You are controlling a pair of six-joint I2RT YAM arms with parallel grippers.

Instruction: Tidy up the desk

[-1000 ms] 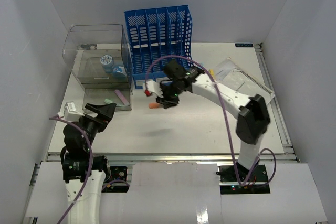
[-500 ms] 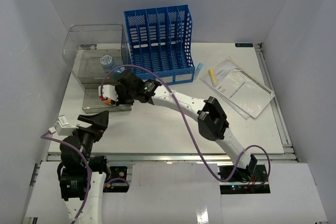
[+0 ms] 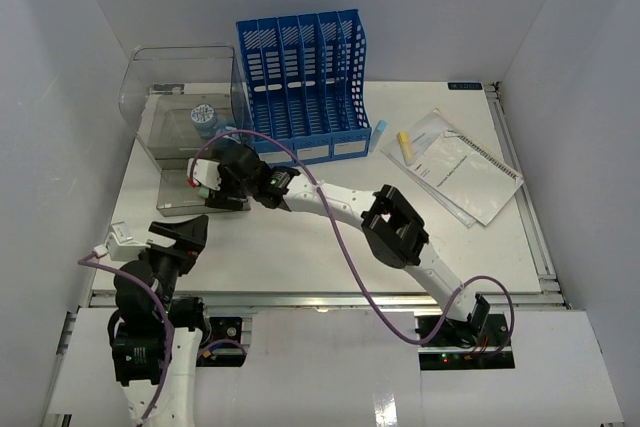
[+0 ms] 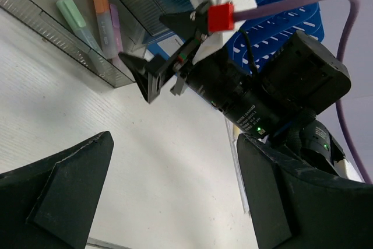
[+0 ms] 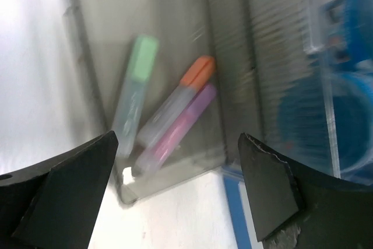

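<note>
No legible text; print on papers (image 3: 462,169), file rack label (image 3: 345,150) too small.

Right arm (image 3: 335,202) crosses desk (image 3: 300,257) middle; file rack (image 3: 300,77) blocks rear.

**Mostly plastic on your counter, and little of it shines**

Your counter (image 3: 300,247) is matt white board, finely grained when seen close, edged by dull metal rails (image 3: 530,209). At far left the clear box (image 3: 180,72) is smoky, glossy plastic with ribbed walls. Beside it the file rack (image 3: 300,62) is blue moulded plastic with a slight sheen. The green highlighter (image 5: 135,91), orange highlighter (image 5: 175,106) and purple highlighter (image 5: 175,135) have frosted translucent barrels. At right, the notebook (image 3: 465,172) is matt white paper. Your right gripper (image 5: 178,144) has matt black fingers, scuffed at one edge, and its cable (image 4: 303,1) wears smooth purple sheathing.
</note>
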